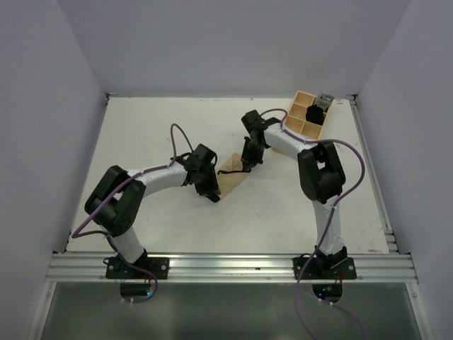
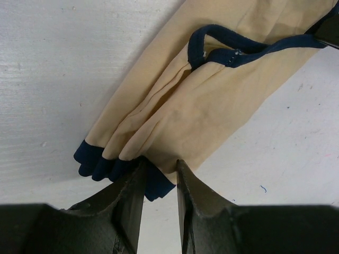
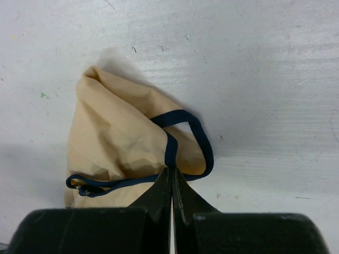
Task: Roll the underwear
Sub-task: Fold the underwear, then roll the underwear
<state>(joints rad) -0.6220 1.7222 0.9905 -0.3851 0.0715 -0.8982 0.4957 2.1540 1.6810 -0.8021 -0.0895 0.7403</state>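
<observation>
The setting is a robotics lab test cell. A bare white table stands boxed in on 3 sides by plain pale walls. An aluminium rail along the near edge carries 2 bolted machines, the left arm and the right arm, each trailing a loose purple cable.

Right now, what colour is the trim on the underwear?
Dark navy trim on tan underwear; clearest in left wrist view.
</observation>
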